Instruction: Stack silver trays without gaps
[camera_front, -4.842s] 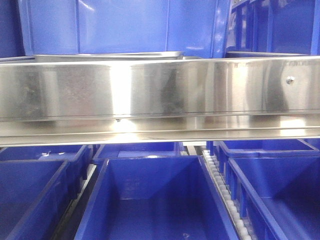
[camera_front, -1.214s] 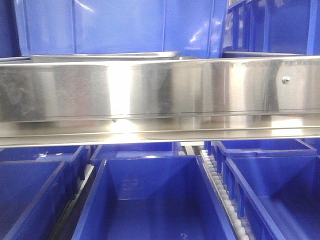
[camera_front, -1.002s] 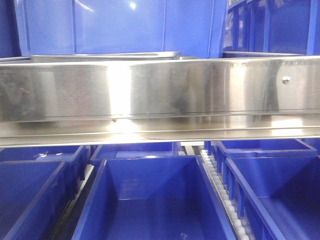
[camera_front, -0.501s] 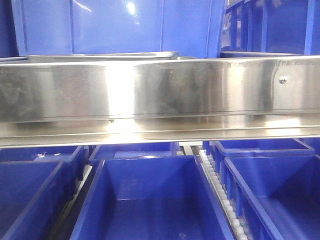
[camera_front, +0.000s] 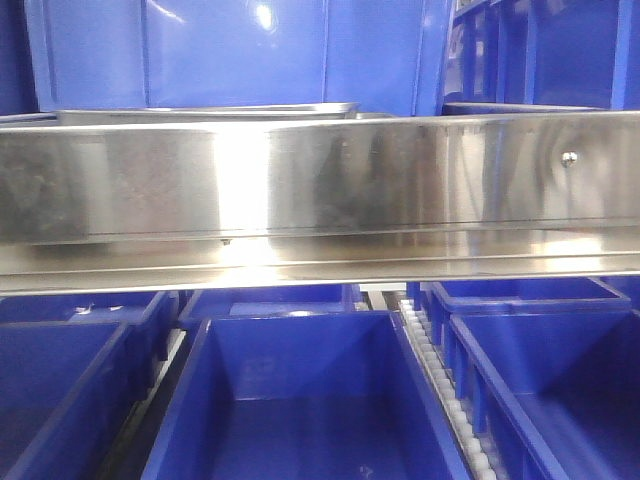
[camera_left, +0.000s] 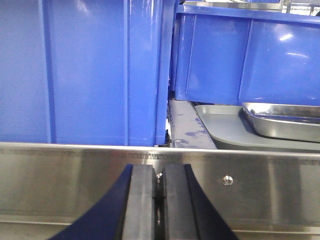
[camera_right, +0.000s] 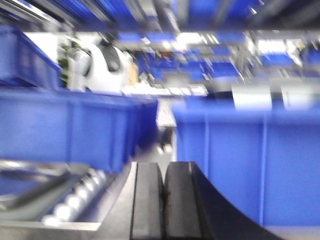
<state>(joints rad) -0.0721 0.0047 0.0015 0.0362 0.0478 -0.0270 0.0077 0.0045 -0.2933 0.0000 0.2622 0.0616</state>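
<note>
left tool (camera_left: 158, 200) together, pads meeting, nothing between them, just before the steel rail (camera_left: 260, 182). beyond the rail, up and right of the tool, a silver tray (camera_left: 280, 121) sits on a grey tray (camera_left: 220, 127), blue bins (camera_left: 90, 70) behind. right tool (camera_right: 163, 200) together, empty; view blurred, bins (camera_right: 235, 170) ahead.

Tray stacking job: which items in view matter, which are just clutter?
Job:
silver tray
left gripper, shut, empty
right gripper, shut, empty

Clutter:
steel rail
blue bins
grey tray under the silver one
roller track
</note>
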